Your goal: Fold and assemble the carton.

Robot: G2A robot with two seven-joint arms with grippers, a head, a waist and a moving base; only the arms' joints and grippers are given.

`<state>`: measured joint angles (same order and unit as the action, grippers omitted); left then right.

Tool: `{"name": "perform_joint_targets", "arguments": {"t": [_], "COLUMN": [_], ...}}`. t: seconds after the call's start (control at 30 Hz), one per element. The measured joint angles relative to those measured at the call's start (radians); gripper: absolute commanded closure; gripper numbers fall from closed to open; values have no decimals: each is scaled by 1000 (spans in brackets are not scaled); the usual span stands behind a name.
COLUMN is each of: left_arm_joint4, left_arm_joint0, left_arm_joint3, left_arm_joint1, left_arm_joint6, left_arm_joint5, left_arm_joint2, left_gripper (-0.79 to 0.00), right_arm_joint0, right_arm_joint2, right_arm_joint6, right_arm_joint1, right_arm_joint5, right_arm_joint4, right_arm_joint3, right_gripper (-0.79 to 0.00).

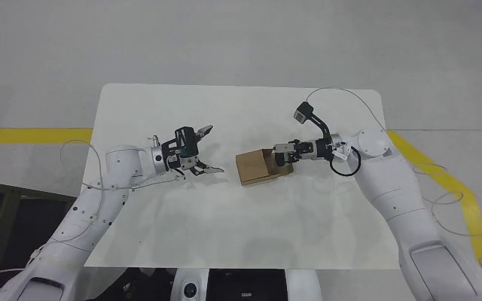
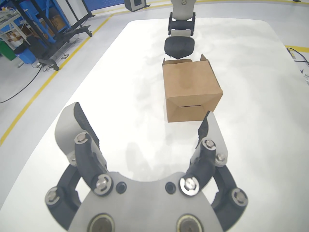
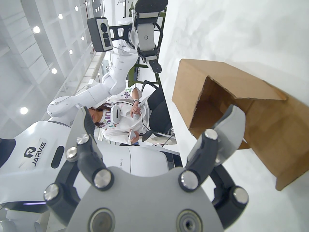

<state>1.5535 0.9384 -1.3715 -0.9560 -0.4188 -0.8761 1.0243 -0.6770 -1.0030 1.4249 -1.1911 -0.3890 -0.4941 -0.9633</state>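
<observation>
**Right gripper at the carton's open end, left standing off**

The right gripper is spread, with one finger hanging just above and outside the open mouth of the carton, seemingly to steady the walls or work a loose flap inward; the left gripper hangs just off the carton's opposite, already tucked end, its fingers wide apart and touching nothing, probably placed to brace that end against a push; the carton lies on its side on the white table, between the two grippers.
</observation>
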Motion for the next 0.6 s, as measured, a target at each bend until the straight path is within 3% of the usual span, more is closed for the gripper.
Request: {"name": "perform_joint_targets", "arguments": {"t": [0.4,0.6], "left_arm_joint4": [15,63], "left_arm_joint0": [-4,24], "left_arm_joint3": [3,-37], "left_arm_joint1": [-1,11], "left_arm_joint6": [-7,49], "left_arm_joint5": [-3,14], "left_arm_joint2": [-8,20], "left_gripper": [-785,-785], "right_arm_joint0": [0,-30], "right_arm_joint2": [0,-9], "right_arm_joint6": [0,-45], "right_arm_joint1": [0,6], "right_arm_joint5": [0,15], "right_arm_joint4": [0,19], "right_arm_joint3": [0,-50], "right_gripper": [-785,-785]}}
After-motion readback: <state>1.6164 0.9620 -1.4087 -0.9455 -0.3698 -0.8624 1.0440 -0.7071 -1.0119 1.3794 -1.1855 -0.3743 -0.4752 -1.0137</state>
